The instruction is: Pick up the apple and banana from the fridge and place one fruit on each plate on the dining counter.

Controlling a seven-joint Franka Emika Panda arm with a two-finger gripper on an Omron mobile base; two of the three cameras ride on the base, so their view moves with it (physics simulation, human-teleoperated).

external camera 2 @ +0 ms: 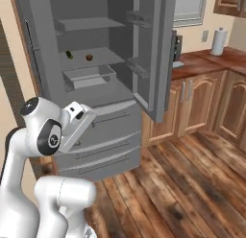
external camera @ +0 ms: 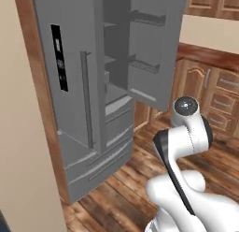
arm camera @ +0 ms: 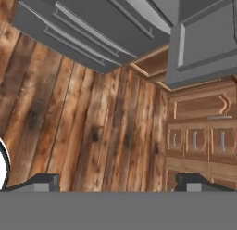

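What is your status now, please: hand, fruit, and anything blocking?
Hand open, empty, pointing at the floor. Apple on a shelf in the open fridge, beside the dark green banana. Banana left of the apple. Nothing blocks the shelf.

The fridge (external camera 2: 96, 64) is cut off by the top edge in both base views, and its lower drawers run off the top of the hand view. On 1 shelf, the apple (external camera 2: 89, 57) and the dark green banana (external camera 2: 69, 54) are too small to make out. The paper towel roll (external camera 2: 218, 41) is blurred.
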